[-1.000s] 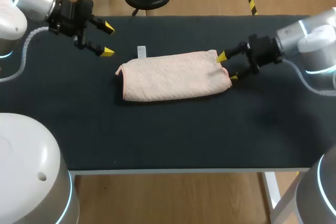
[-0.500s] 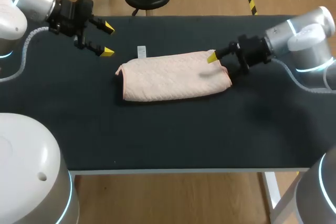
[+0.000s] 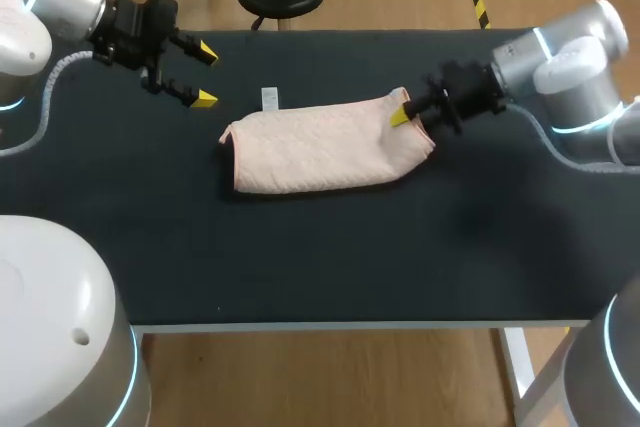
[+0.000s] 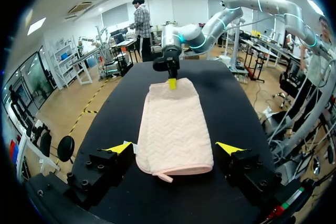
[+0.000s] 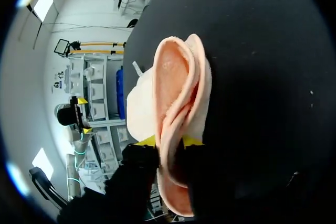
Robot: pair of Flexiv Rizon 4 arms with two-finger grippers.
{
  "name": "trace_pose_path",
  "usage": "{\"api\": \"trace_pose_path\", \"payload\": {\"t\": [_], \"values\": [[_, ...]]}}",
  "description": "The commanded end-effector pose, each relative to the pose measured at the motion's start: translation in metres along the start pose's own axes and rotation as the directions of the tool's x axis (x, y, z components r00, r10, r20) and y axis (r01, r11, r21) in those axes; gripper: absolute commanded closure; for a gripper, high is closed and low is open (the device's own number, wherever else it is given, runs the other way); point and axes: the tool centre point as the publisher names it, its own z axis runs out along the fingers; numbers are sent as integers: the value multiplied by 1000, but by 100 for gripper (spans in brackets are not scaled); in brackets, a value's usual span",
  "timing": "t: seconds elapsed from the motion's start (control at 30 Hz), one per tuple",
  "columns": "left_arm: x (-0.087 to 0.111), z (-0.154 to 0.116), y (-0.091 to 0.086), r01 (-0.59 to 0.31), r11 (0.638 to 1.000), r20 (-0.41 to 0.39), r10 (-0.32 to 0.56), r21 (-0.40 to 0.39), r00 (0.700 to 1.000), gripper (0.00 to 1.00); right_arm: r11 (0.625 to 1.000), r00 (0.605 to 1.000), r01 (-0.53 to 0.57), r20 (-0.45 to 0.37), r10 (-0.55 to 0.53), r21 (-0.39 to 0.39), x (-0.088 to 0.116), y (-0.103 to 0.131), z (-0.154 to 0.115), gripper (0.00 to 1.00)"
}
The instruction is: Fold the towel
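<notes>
A pale pink towel [image 3: 320, 147], folded into a long strip, lies across the middle of the black table [image 3: 330, 257]. My right gripper [image 3: 405, 112] is shut on the towel's right end, which bunches up slightly. In the right wrist view the towel's [image 5: 173, 87] layered edge is pinched between the yellow tips of the right gripper [image 5: 169, 141]. My left gripper [image 3: 195, 75] hangs open above the table, back and left of the towel, holding nothing. In the left wrist view the towel [image 4: 173, 124] stretches ahead of the open left gripper [image 4: 175, 148] toward my right gripper [image 4: 171, 81] at its far end.
A small white tag [image 3: 269, 97] lies on the table just behind the towel's left part. Bare black tabletop surrounds the towel on all sides, with the widest stretch toward the front edge [image 3: 350, 325].
My right gripper has moved left onto the towel's right end and closed on it, lifting and bunching that end. The left arm has stayed where it was.
</notes>
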Motion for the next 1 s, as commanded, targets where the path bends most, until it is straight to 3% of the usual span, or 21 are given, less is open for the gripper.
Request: {"api": "trace_pose_path", "payload": {"t": [0.03,0.3,0.57,0.8,0.97,1.0], "values": [[1,0,1,-2,1000,2,2,4,1000,0,1000,999,11,53,-11,-2,27,-3,20,100],[1,0,1,-2,1000,2,2,4,1000,0,998,996,46,70,-48,36,73,-7,89,100],[1,0,1,-2,1000,2,2,4,1000,0,997,998,61,32,-62,42,111,-17,153,100],[1,0,1,-2,1000,2,2,4,1000,0,996,998,61,-5,-61,65,127,-37,185,100],[1,0,1,-2,1000,2,2,4,1000,0,997,997,65,-47,-64,32,135,-38,193,100],[1,0,1,-2,1000,2,2,4,1000,0,997,997,65,-50,-64,31,137,-39,193,83]]}}
